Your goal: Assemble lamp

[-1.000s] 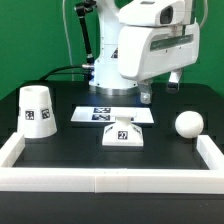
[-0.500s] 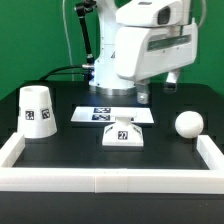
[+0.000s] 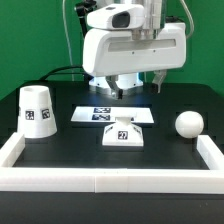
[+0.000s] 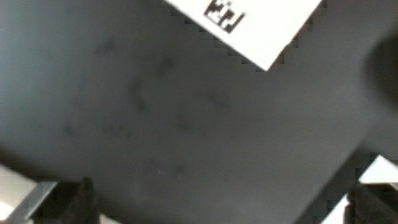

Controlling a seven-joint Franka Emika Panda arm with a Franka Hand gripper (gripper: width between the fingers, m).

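The shade (image 3: 38,109), base (image 3: 124,134) and bulb (image 3: 188,123) are showing smooth white plastic (faintly glossy); the table (image 3: 80,152) is looking matt black.

A plain green backdrop (image 3: 30,40) rises beyond the fingers (image 4: 64,200). Beneath them spreads a matte black tabletop (image 3: 80,150), ringed by a low white border (image 3: 110,182). Soft light shows faint smudges on it.

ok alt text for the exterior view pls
A white robot arm's open gripper hangs empty above a black table edged by a low white wall. Three loose white lamp parts sit apart: shade at the exterior view's left, square base in the middle before the marker board, bulb at the exterior view's right.
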